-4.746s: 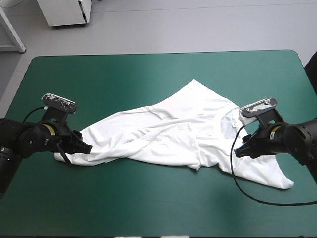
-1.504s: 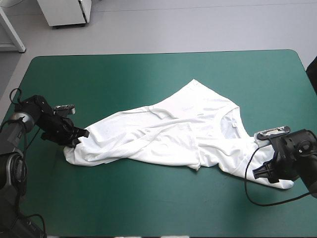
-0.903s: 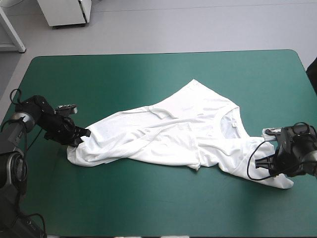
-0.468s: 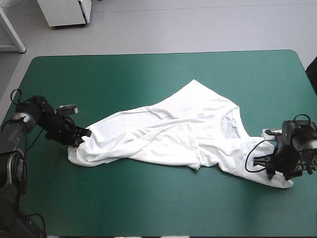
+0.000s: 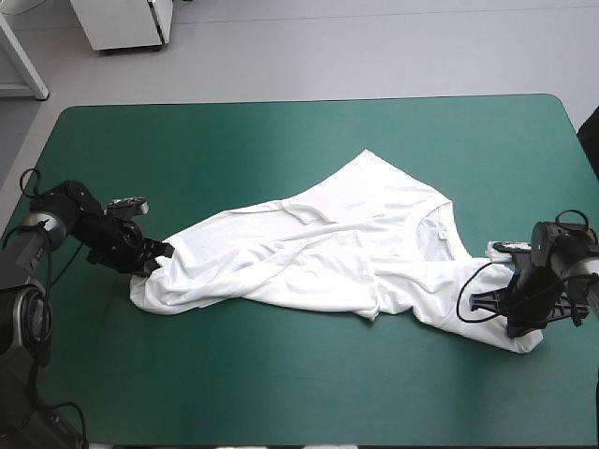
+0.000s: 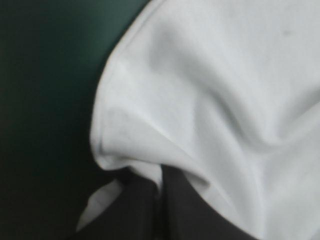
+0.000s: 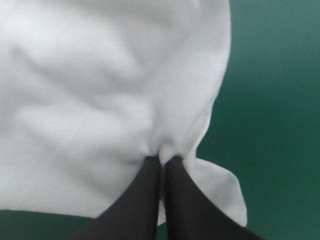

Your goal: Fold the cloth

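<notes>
table: the teal-green cover (image 5: 281, 140) fills most of the high view, and the cloth lies across its middle, slanting from the left side down toward the near right corner
t-shirt: white and short-sleeved (image 5: 328, 253), laid out but rumpled, with long diagonal creases, the collar toward the right and one sleeve pointing at the far edge
t-shirt and grippers: its left end sits in the left gripper and its near right corner in the right gripper, with the rest resting on the cover between them
left arm: comes in low from the table's left edge, bent at the elbow, the wrist close to the cover and pointing right along the cloth
right arm: comes in from the table's right edge, wrist turned down and inward over the shirt's corner
left gripper: (image 5: 154, 257) clamped on the cloth; in its wrist view (image 6: 161, 175) the black fingers (image 6: 140, 210) stand all but together and a rolled hem of the t-shirt (image 6: 225, 90) drapes over their tips, with dark cover just beside it
right gripper: (image 5: 519, 323) pinching the cloth; in its wrist view (image 7: 162, 161) the fingers (image 7: 145, 200) meet in a narrow arch, the t-shirt (image 7: 100, 90) puckers at their tips, and a small flap lies beside them on the cover (image 7: 275, 100)
</notes>
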`<state>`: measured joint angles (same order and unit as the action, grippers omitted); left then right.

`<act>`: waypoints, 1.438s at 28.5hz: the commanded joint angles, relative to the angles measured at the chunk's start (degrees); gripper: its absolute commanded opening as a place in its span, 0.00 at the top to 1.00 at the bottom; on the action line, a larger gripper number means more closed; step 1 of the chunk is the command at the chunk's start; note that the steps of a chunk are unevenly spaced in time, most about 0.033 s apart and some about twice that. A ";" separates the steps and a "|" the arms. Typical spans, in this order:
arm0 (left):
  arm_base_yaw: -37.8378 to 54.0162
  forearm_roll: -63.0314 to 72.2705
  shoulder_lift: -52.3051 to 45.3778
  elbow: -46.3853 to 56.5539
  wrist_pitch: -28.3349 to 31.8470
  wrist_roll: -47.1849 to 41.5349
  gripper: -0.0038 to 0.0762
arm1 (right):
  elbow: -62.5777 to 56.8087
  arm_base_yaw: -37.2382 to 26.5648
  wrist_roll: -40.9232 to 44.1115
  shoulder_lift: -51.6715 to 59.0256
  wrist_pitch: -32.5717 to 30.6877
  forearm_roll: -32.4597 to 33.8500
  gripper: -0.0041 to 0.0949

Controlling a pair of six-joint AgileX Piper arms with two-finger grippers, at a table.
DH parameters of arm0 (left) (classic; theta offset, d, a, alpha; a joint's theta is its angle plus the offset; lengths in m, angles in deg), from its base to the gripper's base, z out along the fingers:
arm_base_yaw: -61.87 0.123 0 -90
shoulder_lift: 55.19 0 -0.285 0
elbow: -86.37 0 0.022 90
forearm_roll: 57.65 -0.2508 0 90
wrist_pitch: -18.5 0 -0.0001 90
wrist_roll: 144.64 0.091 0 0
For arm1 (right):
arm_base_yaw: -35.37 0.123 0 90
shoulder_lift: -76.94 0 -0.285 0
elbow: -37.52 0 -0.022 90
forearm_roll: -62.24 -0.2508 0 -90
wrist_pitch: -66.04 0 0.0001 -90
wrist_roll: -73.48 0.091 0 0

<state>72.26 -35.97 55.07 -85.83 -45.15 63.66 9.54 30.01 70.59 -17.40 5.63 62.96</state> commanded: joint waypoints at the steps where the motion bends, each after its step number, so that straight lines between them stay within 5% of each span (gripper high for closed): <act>1: -0.49 4.98 -3.93 -0.84 -0.24 1.86 0.98 | -0.39 0.11 -1.72 -2.46 7.83 -7.02 0.98; 13: -0.49 8.27 -26.64 -12.70 -6.35 1.01 0.98 | 31.51 0.25 -4.97 8.63 -0.23 -19.97 0.98; 26: -0.49 13.15 -37.34 -38.75 -4.79 0.39 0.98 | 66.21 2.89 -11.30 21.33 2.57 -36.72 0.98; 34: -3.97 10.05 -43.58 -44.57 -3.17 0.79 0.98 | 70.44 15.63 -12.12 27.46 4.08 -30.99 0.97; 41: -7.58 -2.21 -47.19 -47.30 -3.06 -8.17 0.98 | 67.96 16.34 -5.58 31.06 2.70 -17.22 0.98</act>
<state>65.15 -34.67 8.05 -131.78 -53.35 59.75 78.56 46.19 62.69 14.18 4.30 40.43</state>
